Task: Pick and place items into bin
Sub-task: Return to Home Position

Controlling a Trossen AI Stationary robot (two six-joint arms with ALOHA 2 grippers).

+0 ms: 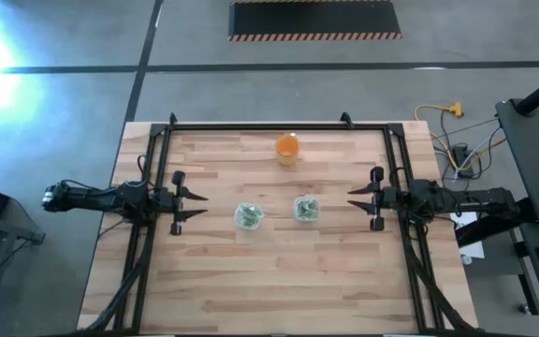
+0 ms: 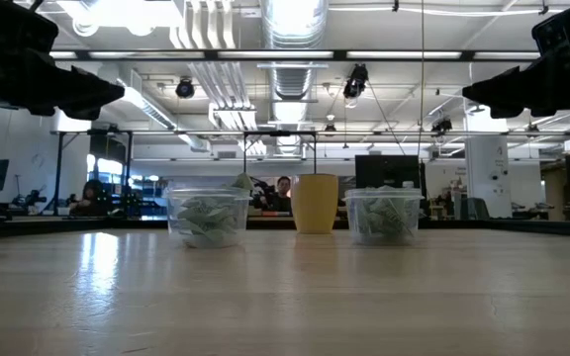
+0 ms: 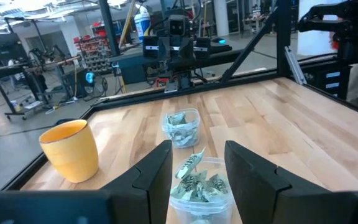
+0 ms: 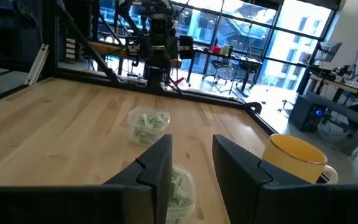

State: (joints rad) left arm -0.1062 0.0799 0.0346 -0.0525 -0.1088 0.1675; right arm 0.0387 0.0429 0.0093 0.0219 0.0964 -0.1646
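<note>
Two clear plastic tubs stand on their bases mid-table, the left tub (image 1: 248, 216) and the right tub (image 1: 306, 208). Each holds pale green wrinkly items (image 3: 196, 180) (image 4: 146, 122). My left gripper (image 1: 202, 207) hovers open at the table's left side, pointing level at the left tub (image 3: 201, 186), which shows between its fingers farther off. My right gripper (image 1: 351, 198) hovers open at the right side, pointing level at the right tub (image 4: 180, 186). Both grippers (image 2: 117, 94) (image 2: 468, 96) are well above the tabletop and touch nothing.
An orange cup (image 1: 287, 148) stands upright near the table's far edge, behind the tubs (image 2: 315, 203). A black frame (image 1: 279, 125) runs along the far, left and right sides. Bare wood (image 1: 269, 281) lies between the tubs and the near edge.
</note>
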